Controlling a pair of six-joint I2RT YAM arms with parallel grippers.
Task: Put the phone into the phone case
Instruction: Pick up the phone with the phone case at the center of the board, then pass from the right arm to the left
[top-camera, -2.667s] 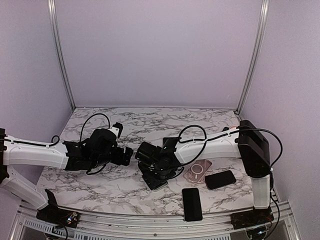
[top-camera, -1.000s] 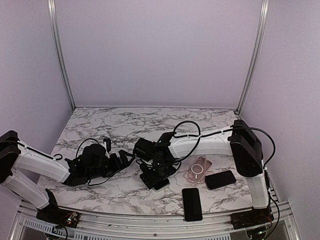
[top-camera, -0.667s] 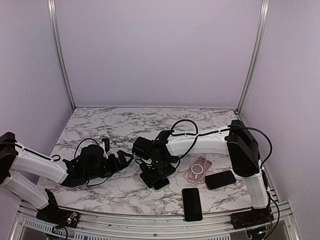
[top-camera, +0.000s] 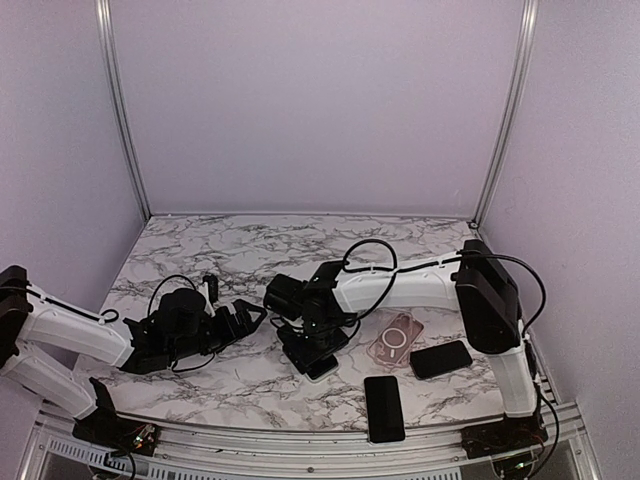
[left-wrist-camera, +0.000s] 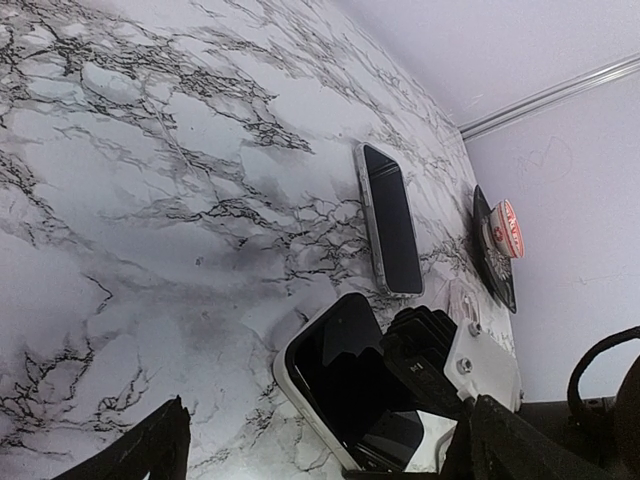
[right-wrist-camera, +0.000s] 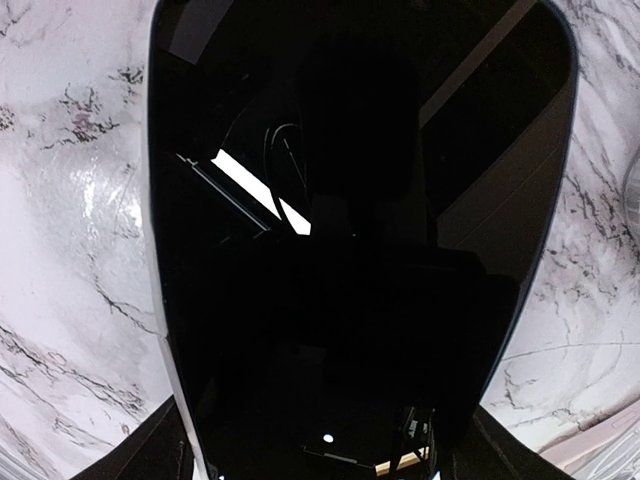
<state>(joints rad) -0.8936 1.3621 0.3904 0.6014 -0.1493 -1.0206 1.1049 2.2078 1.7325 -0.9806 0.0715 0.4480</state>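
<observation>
A black-screened phone with a white rim (top-camera: 322, 366) lies flat on the marble table, near the middle front. My right gripper (top-camera: 312, 348) stands straight over it. In the right wrist view the phone (right-wrist-camera: 360, 200) fills the frame and the right gripper (right-wrist-camera: 330, 450) straddles it, one finger against each long edge. The left wrist view shows the same phone (left-wrist-camera: 335, 375) with the right gripper's black fingers (left-wrist-camera: 430, 355) on top. A clear pinkish phone case (top-camera: 395, 340) with a round ring lies just to the right, empty. My left gripper (top-camera: 245, 320) hovers open to the left of the phone, holding nothing.
A black phone (top-camera: 440, 358) lies right of the case, and another dark phone (top-camera: 384, 407) lies by the front rail. Lilac walls and metal posts close in the back and sides.
My left arm has sunk lower and drawn back a little to the left. The right arm has hardly moved and its gripper is still down over the white-rimmed phone.
</observation>
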